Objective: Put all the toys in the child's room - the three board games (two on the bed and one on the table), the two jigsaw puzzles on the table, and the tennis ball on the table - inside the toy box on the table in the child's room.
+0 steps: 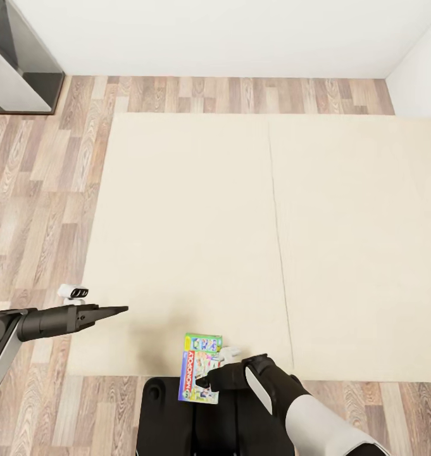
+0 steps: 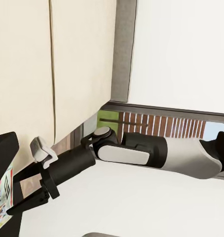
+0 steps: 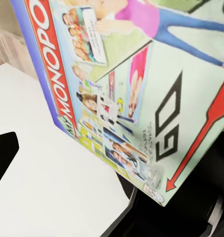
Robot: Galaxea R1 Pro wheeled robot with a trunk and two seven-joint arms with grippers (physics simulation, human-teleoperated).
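Beige bed point(image 1: 240, 221) lies bare beyond the Monopoly box point(image 1: 200, 368) pinched by the right hand point(image 1: 206, 382).

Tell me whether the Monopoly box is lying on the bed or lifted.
Lifted: the right hand holds the Monopoly box over the bed's near edge.

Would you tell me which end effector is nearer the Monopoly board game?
The right end effector is nearer: it grips the Monopoly board game. The left end effector hovers apart, over the bed.
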